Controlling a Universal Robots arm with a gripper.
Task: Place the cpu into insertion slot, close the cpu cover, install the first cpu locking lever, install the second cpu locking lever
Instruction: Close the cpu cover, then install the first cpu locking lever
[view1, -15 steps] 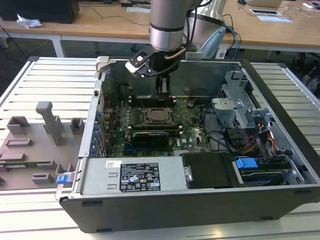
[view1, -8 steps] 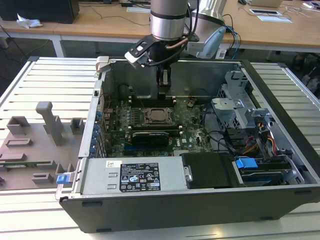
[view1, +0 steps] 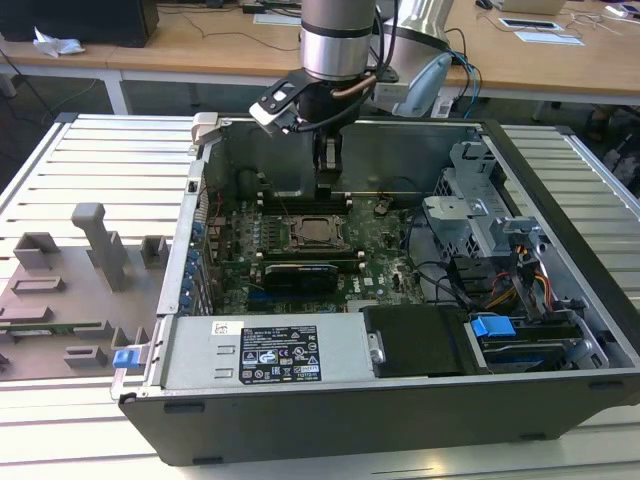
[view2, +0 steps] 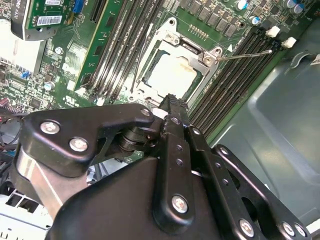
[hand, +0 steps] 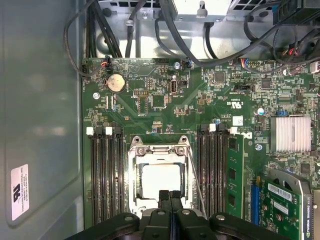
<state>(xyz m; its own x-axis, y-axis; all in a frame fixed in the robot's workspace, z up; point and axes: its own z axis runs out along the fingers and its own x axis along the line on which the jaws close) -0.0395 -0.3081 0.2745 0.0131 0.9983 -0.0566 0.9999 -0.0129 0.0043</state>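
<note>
Motherboard (view1: 385, 245) lies in the case (view1: 400, 410); cpu (hand: 161, 181) sits in the insertion slot (view1: 297, 222), cpu cover (hand: 134, 175) lowered around it. In the exterior view, gripper (view1: 328, 185) hangs at its twelve o'clock, fingers (hand: 164, 197) pinched together, empty.

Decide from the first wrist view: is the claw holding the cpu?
No, the cpu lies under the closed cpu cover on the green board; the claw is shut.

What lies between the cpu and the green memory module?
In the first wrist view: the rim of the cpu cover, a thin metal lever, then empty black memory slots.
</note>
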